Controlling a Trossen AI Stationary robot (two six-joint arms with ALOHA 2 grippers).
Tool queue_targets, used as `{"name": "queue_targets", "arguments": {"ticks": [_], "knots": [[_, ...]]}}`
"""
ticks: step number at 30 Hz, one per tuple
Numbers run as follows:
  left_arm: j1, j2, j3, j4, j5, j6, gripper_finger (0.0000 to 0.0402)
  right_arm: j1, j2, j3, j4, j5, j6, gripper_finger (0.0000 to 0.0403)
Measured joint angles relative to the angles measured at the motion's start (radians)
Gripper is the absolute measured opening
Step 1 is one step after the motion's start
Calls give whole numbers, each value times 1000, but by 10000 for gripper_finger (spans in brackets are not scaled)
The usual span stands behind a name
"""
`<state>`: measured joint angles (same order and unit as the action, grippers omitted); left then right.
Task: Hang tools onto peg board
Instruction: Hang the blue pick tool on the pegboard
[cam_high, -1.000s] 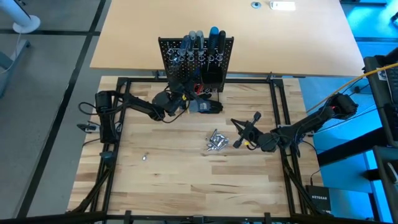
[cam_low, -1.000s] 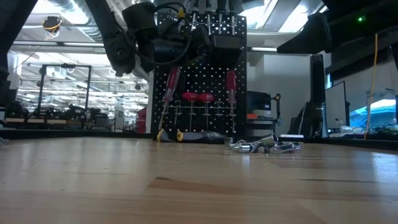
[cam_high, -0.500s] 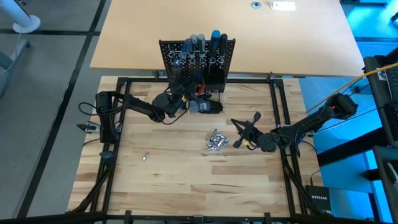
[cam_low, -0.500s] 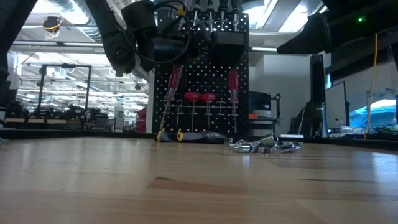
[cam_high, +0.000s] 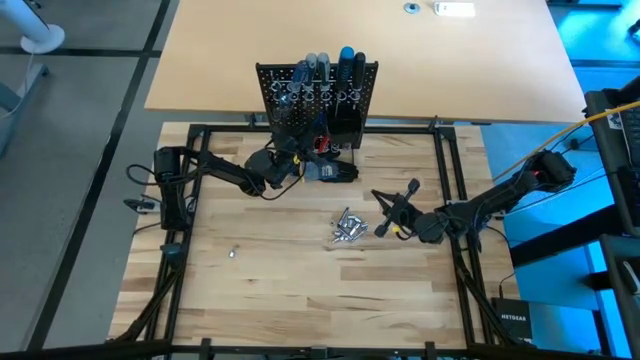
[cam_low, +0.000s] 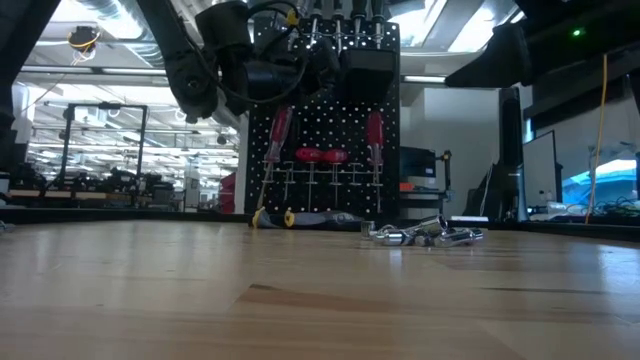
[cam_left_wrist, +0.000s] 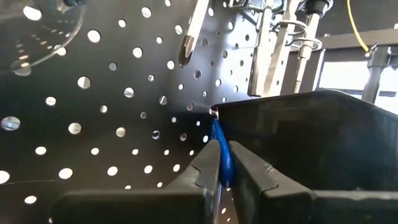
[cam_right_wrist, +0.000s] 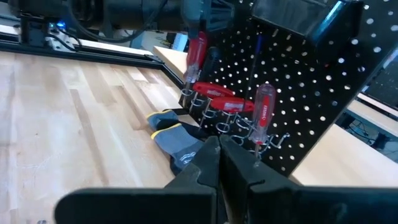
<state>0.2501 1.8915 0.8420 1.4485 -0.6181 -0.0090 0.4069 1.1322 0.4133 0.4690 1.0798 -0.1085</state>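
Note:
The peg board (cam_high: 318, 95) stands upright at the table's far edge. Screwdrivers with black, blue and grey handles stick up from its top, and red-handled ones (cam_low: 372, 135) hang in its ring holders. My left gripper (cam_left_wrist: 222, 149) is up against the board beside the black bin (cam_left_wrist: 298, 137), shut on a thin blue piece (cam_left_wrist: 222, 163). My right gripper (cam_right_wrist: 219, 144) hovers shut at mid-table right (cam_high: 390, 205), pointing toward the board and holding nothing. A pile of silver metal pieces (cam_high: 348, 228) lies on the table. My left gripper pinches the blue piece's near part (cam_left_wrist: 224, 171) between its two fingers. They come roughly level from the table's near side, pointing at the board. The piece's far end (cam_left_wrist: 215, 127) reaches the bin's corner at the board's face. What tool it is does not show.
A dark grey glove-like bundle (cam_high: 335, 172) lies on the table at the board's foot, just right of my left gripper. A single small silver piece (cam_high: 232, 253) lies at near left. A black frame (cam_high: 445, 190) borders the light wooden work surface.

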Motion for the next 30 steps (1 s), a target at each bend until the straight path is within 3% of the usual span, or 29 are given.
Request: {"name": "queue_targets", "arguments": {"ticks": [5,9,16,23,30], "knots": [[0,-2,-1,16,-15,26,17,-77,0,0,4,-6,70,8],[0,-2,-1,23,-29,27,17,-172,0,0,5,-127,59,15],[-2,-2,-1,26,-33,30,17,-434,0,30,9,-352,-18,99],[-7,-3,-1,26,-36,43,17,-753,0,83,1,-720,-87,164],[-7,-3,-1,27,-35,43,17,-1075,27,118,2,-1136,-106,179]]}}
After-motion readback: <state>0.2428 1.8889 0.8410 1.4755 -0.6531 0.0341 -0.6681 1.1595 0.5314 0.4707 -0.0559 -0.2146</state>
